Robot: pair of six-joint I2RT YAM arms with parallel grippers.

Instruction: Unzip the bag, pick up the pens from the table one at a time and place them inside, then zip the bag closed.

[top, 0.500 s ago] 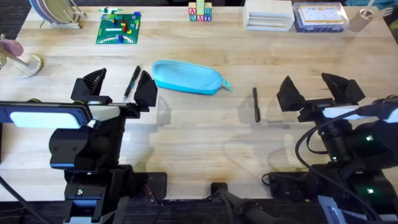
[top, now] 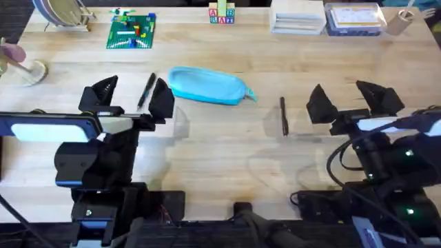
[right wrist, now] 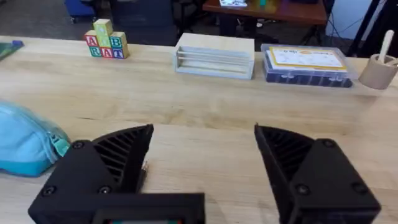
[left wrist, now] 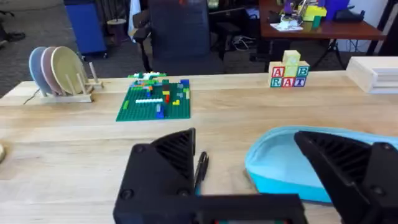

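The light blue bag (top: 207, 86) lies flat on the table (top: 220, 151), its zipper pull (top: 251, 96) at its right end. One dark pen (top: 147, 89) lies between the fingers of my open left gripper (top: 131, 98), just left of the bag. A second pen (top: 283, 115) lies to the right of the bag, left of my open right gripper (top: 350, 100). In the left wrist view the pen (left wrist: 201, 171) shows beside one finger (left wrist: 165, 168) with the bag (left wrist: 298, 158) close by. The right wrist view shows the bag's end (right wrist: 28, 143).
Along the far edge stand a plate rack (top: 58, 14), a green Lego baseplate (top: 131, 31), letter blocks (top: 222, 12), a white box (top: 298, 17), a clear case (top: 353, 18) and a cup (top: 400, 21). A pink-topped stand (top: 21, 63) sits at the far left.
Both arms have barely moved; the whole scene appears in the same place in view. The bag and pens lie where they were.
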